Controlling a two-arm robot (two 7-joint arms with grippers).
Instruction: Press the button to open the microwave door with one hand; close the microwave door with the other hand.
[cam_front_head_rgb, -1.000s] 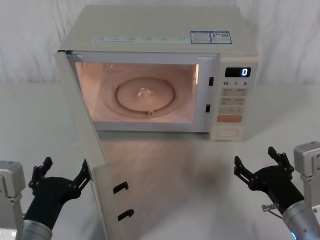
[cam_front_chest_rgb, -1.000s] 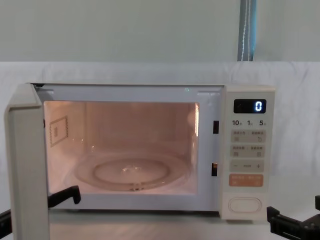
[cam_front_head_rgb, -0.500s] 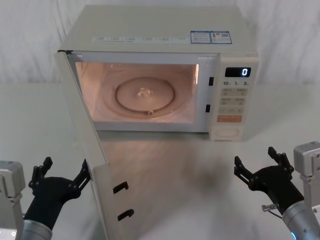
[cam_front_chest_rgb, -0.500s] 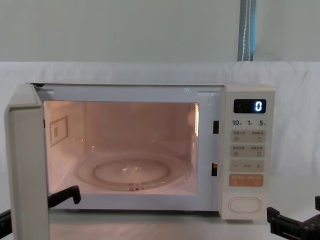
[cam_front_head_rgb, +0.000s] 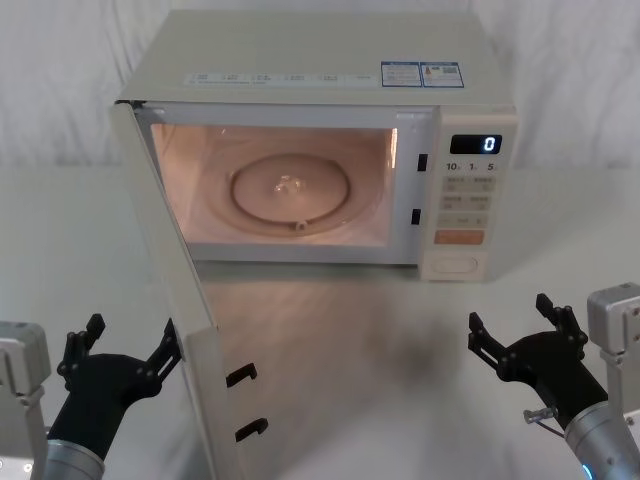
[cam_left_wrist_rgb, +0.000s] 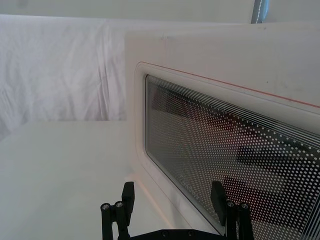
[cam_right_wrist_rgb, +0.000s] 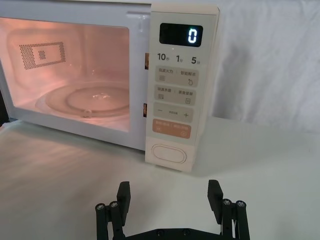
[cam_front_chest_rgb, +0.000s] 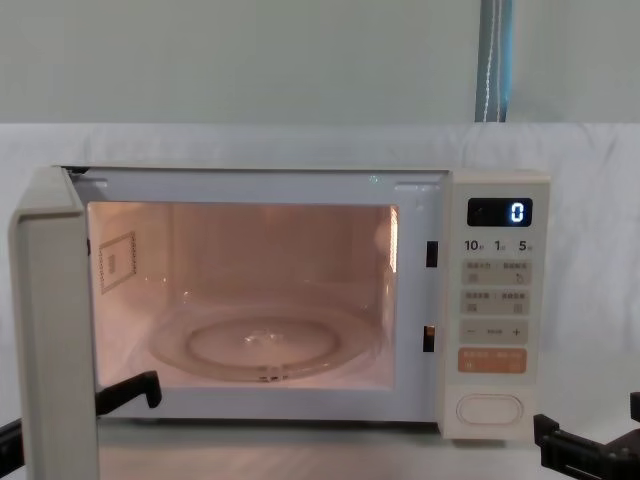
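Note:
The cream microwave (cam_front_head_rgb: 320, 60) stands at the back of the table with its cavity lit and its display reading 0. The microwave door (cam_front_head_rgb: 172, 260) hangs wide open, swung out on the left; the left wrist view faces its dotted dark window (cam_left_wrist_rgb: 225, 150). The wide cream button (cam_front_head_rgb: 455, 265) sits at the bottom of the control panel, also seen as the button (cam_right_wrist_rgb: 169, 154) straight ahead of my right gripper (cam_right_wrist_rgb: 169, 192). My left gripper (cam_front_head_rgb: 130, 340) is open just outside the door's outer face, near its free edge. My right gripper (cam_front_head_rgb: 512, 318) is open, low in front of the panel and apart from it.
A glass turntable (cam_front_head_rgb: 290, 190) lies inside the cavity. White cloth hangs behind the table (cam_front_head_rgb: 380, 340). Two black latch hooks (cam_front_head_rgb: 242, 400) stick out of the door's free edge. Bare tabletop lies between the microwave and my right gripper.

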